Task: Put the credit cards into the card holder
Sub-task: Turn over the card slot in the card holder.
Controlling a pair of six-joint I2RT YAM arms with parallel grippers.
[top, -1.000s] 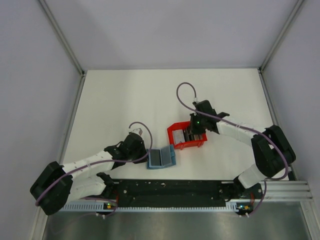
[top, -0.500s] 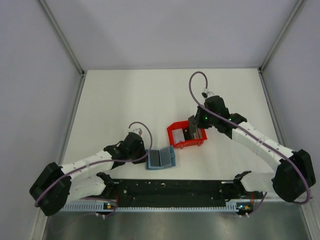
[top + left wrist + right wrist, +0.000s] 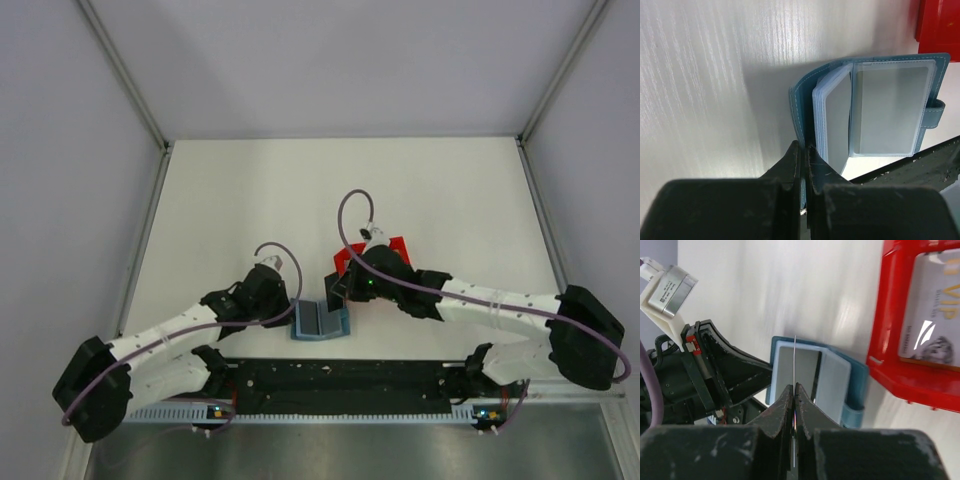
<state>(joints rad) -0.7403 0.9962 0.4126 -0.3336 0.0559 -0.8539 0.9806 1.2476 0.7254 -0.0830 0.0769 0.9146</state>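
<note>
The right gripper [image 3: 794, 390] is closed on a thin card [image 3: 795, 357], which shows edge-on as a fine pale line, and holds it over the open card holder [image 3: 832, 385]. A second ago this gripper was at the red tray [image 3: 890, 372]. Now the arm has swung toward the near edge of the table [image 3: 230, 200], and in the top view it partly hides the tray. The teal card holder lies open close to the near edge, about the middle of it. The left gripper [image 3: 804, 150] is pinched shut on the left cover of the holder and has not moved, so the holder stays in place with its clear pockets [image 3: 890, 110] facing up. One whitish card [image 3: 935, 315] with gold letters remains in the tray. I judge that the pick-up of this card is finished and the insertion begins. The card's edge must now meet a pocket opening; whether it is already aligned, I cannot tell.
</note>
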